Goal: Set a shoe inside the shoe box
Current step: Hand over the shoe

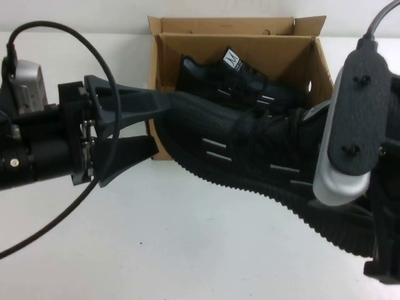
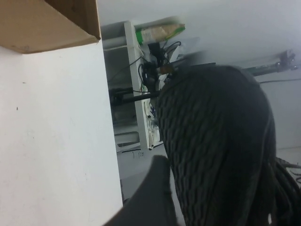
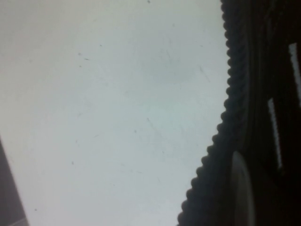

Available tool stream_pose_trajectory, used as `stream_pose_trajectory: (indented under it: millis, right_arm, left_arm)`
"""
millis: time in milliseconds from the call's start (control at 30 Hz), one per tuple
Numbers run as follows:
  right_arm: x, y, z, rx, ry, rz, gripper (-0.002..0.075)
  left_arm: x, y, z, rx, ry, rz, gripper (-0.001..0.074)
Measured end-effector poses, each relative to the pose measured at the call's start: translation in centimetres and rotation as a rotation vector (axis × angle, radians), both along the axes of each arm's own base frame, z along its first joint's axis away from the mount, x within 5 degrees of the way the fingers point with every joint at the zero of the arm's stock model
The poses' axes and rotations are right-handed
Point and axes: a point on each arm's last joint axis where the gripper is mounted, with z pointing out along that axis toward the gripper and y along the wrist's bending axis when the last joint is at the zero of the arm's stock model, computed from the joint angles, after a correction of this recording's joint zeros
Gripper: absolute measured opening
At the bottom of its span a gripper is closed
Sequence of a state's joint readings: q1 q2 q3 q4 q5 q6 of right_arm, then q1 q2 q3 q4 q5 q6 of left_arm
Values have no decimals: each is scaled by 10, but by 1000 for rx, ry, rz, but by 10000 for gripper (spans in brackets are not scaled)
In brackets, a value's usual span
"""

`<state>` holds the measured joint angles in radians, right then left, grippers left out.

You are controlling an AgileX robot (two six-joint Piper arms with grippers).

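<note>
A black knit shoe (image 1: pixel 250 150) with white dash marks hangs on its side in the air in front of the brown cardboard shoe box (image 1: pixel 164 62). My left gripper (image 1: pixel 164 124) has its two fingers on either side of the toe. The toe (image 2: pixel 211 141) fills the left wrist view next to one finger (image 2: pixel 150 197). My right gripper (image 1: pixel 374 247) holds the heel end, mostly hidden under its wrist camera. The ridged sole (image 3: pixel 235 94) shows close in the right wrist view. An identical second shoe (image 1: pixel 250 78) lies inside the box.
The white table (image 1: pixel 187 244) stretches in front of the box and under the held shoe. A corner of the box (image 2: pixel 47 23) shows in the left wrist view. A black cable (image 1: pixel 106 81) loops over my left arm.
</note>
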<state>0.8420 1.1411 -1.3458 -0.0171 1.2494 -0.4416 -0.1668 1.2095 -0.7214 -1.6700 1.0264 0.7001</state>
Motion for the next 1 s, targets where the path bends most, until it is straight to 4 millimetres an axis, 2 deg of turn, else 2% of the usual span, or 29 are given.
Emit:
stream_pose_trajectory:
  millis: [433, 467, 500, 533, 567, 633, 900, 967, 1000]
  right_arm:
    - [-3, 6, -1, 32, 34, 53, -5]
    - [-3, 6, -1, 29, 37, 53, -5]
    - [-2, 7, -2, 24, 41, 53, -5]
    - [-2, 7, -3, 21, 44, 54, -4]
    - [-2, 8, -4, 17, 54, 55, -5]
    - [-2, 9, -4, 20, 61, 57, -5]
    - [-3, 10, -4, 41, 87, 38, 18]
    - [-4, 10, -4, 54, 101, 21, 90]
    - [-4, 10, -3, 63, 108, 13, 153]
  left_arm:
    - [6, -15, -15, 19, 67, -33, 656]
    - [6, -16, -16, 20, 67, -39, 595]
    - [6, -17, -16, 18, 60, -48, 495]
    - [6, -17, -16, 28, 35, -56, 335]
    - [6, -17, -16, 42, 1, -63, 237]
    - [6, -17, -16, 54, -29, -65, 146]
    - [6, -17, -17, 64, -41, -68, 137]
    - [6, -18, -18, 70, -40, -71, 135]
    - [6, -18, -18, 72, -42, -73, 134]
